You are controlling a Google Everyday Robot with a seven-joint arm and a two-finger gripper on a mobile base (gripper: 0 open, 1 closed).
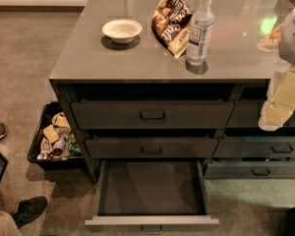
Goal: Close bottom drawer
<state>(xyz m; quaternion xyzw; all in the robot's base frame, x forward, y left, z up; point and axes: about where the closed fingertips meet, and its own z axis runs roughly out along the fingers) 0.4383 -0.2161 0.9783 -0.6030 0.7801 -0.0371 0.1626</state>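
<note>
The bottom drawer of the left column is pulled far out toward me. Its grey floor is bare. Its low front panel with a small dark handle sits at the bottom edge of the view. My gripper, cream and white, hangs at the right edge of the view in front of the right column's top drawer. It is well above and to the right of the open drawer and touches nothing that I can see.
Two taller drawers above the open one are closed. The countertop holds a white bowl, a snack bag and a water bottle. A black bin of snacks stands on the floor at the left. A person's shoe is at the lower left.
</note>
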